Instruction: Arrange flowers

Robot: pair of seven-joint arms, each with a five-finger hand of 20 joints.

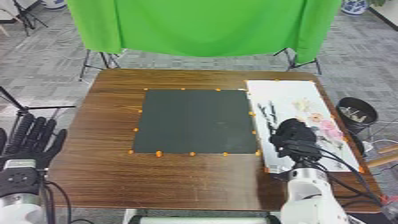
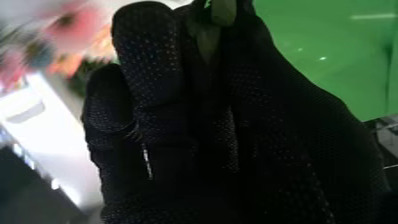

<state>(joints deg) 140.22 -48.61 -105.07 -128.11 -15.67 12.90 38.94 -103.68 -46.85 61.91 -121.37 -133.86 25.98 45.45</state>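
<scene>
Now the right hand (image 1: 293, 136) has a green stem (image 2: 223, 12).
Close together, its black fingers (image 2: 151, 55) pinch the stem near the top of the right wrist view; just how the thumb sits, I cannot tell. In the head view, that hand is over the white sheet (image 1: 280, 89) at the right of the frame. Pink flowers (image 1: 331, 132) are on the sheet, just beside the hand, and some dark stalks (image 1: 272, 111) are higher up. Next to the sheet, in the middle of the frame, is a big dark mat (image 1: 195, 120) with little orange spots (image 1: 159, 154) around it. The left hand (image 1: 32, 143) is at the lower left, its fingers straight and spread. The brown table (image 1: 98, 125) is under the mat and sheet. A green cloth (image 1: 204, 25) hangs at the top.
</scene>
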